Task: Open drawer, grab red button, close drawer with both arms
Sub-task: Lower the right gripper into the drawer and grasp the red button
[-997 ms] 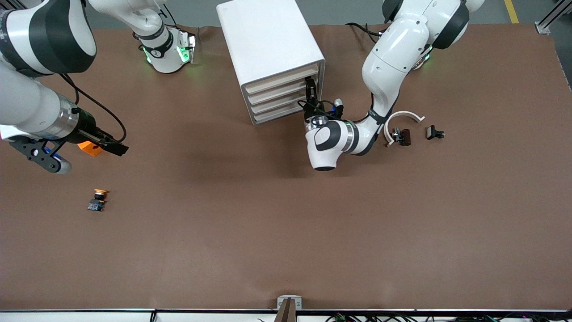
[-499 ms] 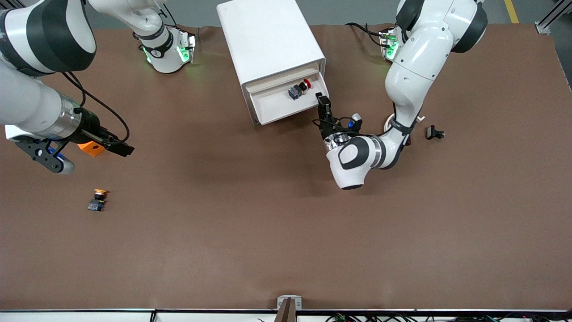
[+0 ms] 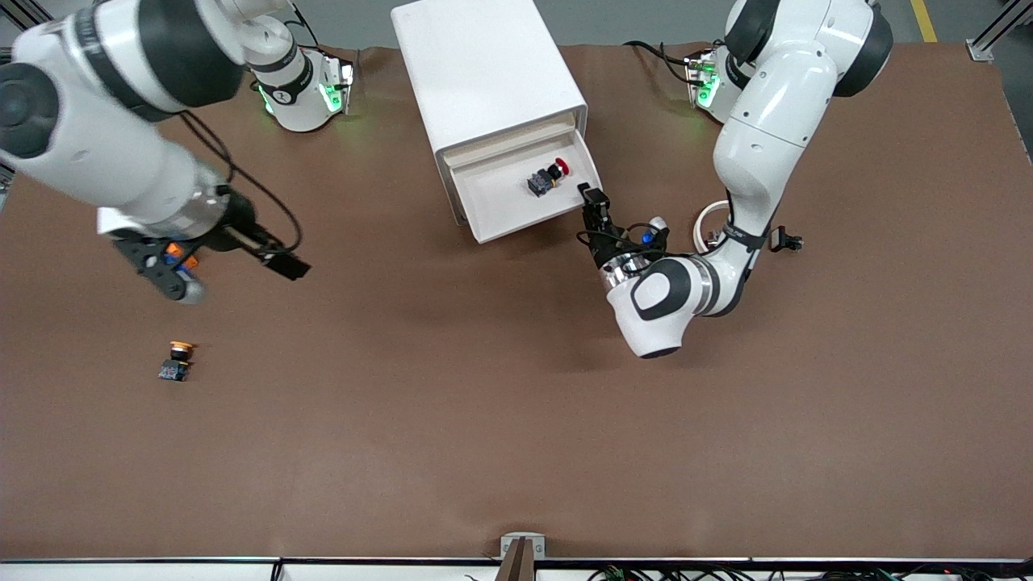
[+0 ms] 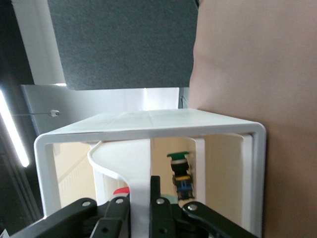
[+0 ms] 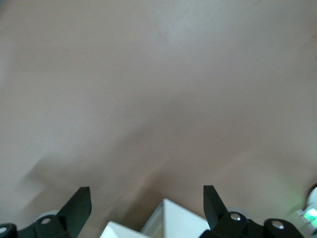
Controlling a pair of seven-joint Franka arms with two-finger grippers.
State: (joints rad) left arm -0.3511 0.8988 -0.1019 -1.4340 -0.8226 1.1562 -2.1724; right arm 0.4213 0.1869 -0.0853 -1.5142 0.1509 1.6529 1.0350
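The white cabinet (image 3: pixel 492 73) has its top drawer (image 3: pixel 504 202) pulled out. The red-capped button (image 3: pixel 549 175) lies in it, toward the left arm's end. My left gripper (image 3: pixel 593 198) is shut on the drawer's white handle (image 4: pixel 133 168) at the drawer's front; the left wrist view shows my left gripper (image 4: pixel 140 198) clamped on that handle, with a bit of the red cap (image 4: pixel 121 190) beside it. My right gripper (image 3: pixel 286 266) is open and empty over bare table toward the right arm's end. In the right wrist view my right gripper (image 5: pixel 146 208) holds nothing.
A yellow-orange capped button (image 3: pixel 177 359) lies on the table nearer the front camera than my right gripper. An orange cube (image 3: pixel 173 250) is mostly hidden under the right wrist. A white ring (image 3: pixel 704 219) and a small black part (image 3: pixel 784 240) lie by the left arm. A green-capped button (image 4: pixel 179 171) shows inside the cabinet.
My left gripper has pulled the drawer out toward the front camera, uncovering the red-capped button. My right arm has swung from the table's end toward the cabinet.
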